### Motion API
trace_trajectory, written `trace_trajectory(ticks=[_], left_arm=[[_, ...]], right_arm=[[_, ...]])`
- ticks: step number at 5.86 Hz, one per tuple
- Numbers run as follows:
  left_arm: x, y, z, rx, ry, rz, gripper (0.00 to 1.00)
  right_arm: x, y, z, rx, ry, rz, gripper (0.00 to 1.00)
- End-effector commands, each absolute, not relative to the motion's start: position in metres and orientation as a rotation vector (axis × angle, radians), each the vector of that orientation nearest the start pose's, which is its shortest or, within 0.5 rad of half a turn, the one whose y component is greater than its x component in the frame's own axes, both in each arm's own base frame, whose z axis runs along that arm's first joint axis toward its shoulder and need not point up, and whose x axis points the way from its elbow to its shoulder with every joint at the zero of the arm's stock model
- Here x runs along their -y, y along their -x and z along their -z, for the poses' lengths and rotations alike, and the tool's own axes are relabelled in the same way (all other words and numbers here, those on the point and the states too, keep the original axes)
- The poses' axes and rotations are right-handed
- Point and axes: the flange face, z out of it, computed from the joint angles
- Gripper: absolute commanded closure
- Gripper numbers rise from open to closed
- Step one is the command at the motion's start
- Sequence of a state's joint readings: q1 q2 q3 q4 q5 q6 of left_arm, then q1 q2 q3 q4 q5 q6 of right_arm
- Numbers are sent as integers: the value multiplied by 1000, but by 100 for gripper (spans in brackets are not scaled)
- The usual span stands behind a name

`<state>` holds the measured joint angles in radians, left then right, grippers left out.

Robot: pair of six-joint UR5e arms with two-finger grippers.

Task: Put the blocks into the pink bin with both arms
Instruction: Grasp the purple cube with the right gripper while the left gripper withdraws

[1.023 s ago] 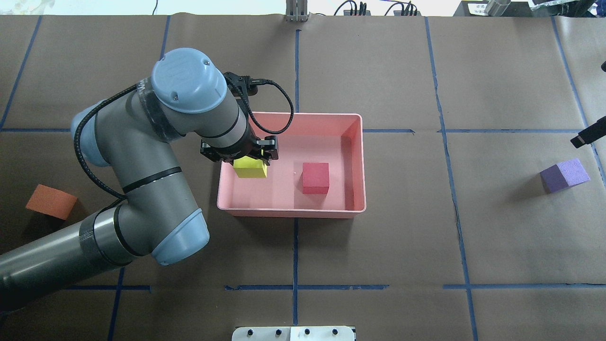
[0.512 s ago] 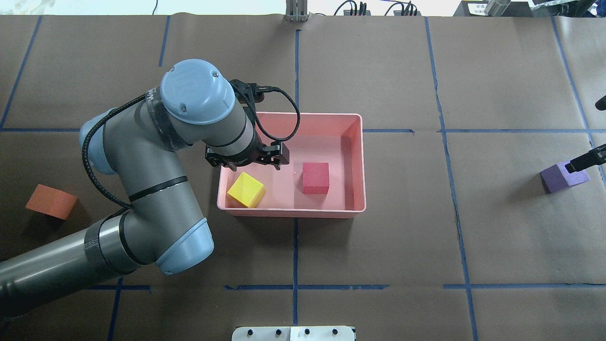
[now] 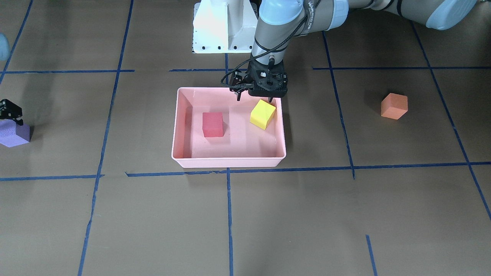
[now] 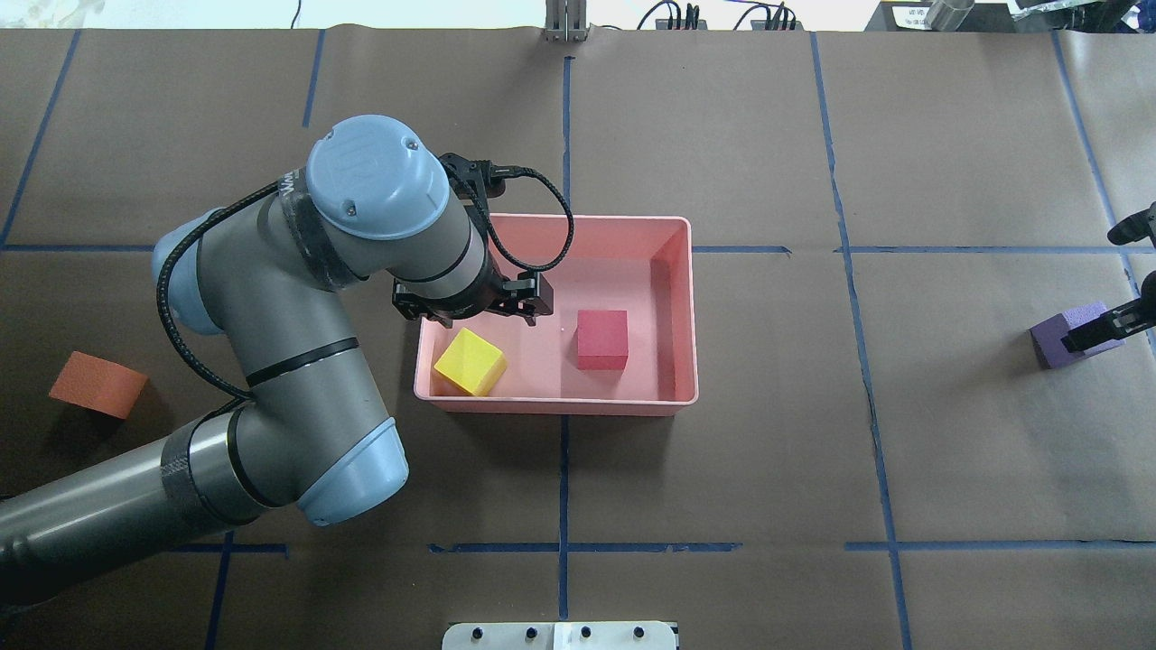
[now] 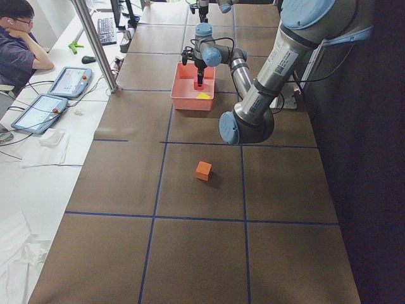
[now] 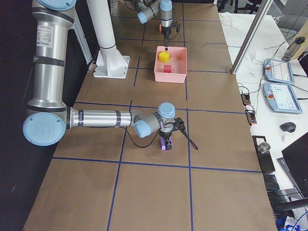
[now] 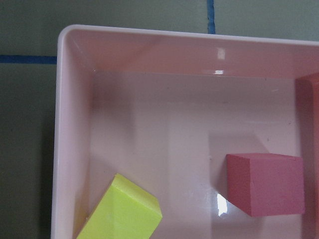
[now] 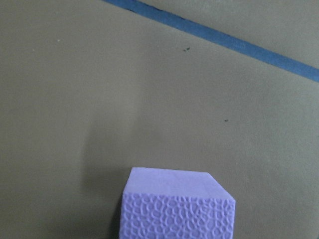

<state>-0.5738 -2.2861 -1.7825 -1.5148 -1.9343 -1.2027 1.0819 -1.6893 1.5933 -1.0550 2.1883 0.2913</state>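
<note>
The pink bin [image 4: 555, 403] sits mid-table. In it lie the red block [image 4: 602, 338] and the yellow-green block [image 4: 470, 361], which is turned at an angle in the near-left corner. My left gripper [image 4: 488, 316] hovers open and empty over the bin's left part, just above the yellow-green block [image 3: 262, 114]. The left wrist view shows both blocks [image 7: 122, 211] [image 7: 266, 184]. The purple block [image 4: 1066, 336] stands far right. My right gripper [image 4: 1093, 293] is open directly over it; the right wrist view shows that block [image 8: 177, 209] close below. The orange block [image 4: 97, 384] lies far left on the table.
The white pedestal [image 3: 218, 27] stands in front of the bin on the robot's side. My left arm's elbow [image 4: 343, 469] hangs over the table near the bin's left. Blue tape lines grid the brown table cover. An operator [image 5: 19, 38] sits beyond the table's far side.
My left gripper let go of the yellow-green block, which dropped into the bin's near-left corner and turned. My right gripper came in over the purple block.
</note>
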Motion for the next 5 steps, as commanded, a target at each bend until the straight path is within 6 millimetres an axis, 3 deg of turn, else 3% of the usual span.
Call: trace_trajectory(ticks=[1,2,4,5], left_arm=[[434,-491,-154,-921,-88,32,0],[433,-490,-154,-924,-89,32,0],[432,-485,-151,-929,-98,21,0],[434,-474,-164,-912,-115,-16,0]], right_arm=[[447,165,-659,729,-135,342,34],[455,169,-652,727,-148,344,54],[469,177,-623,751,-179,349,58],[488,189,-573,765,-165,305,58]])
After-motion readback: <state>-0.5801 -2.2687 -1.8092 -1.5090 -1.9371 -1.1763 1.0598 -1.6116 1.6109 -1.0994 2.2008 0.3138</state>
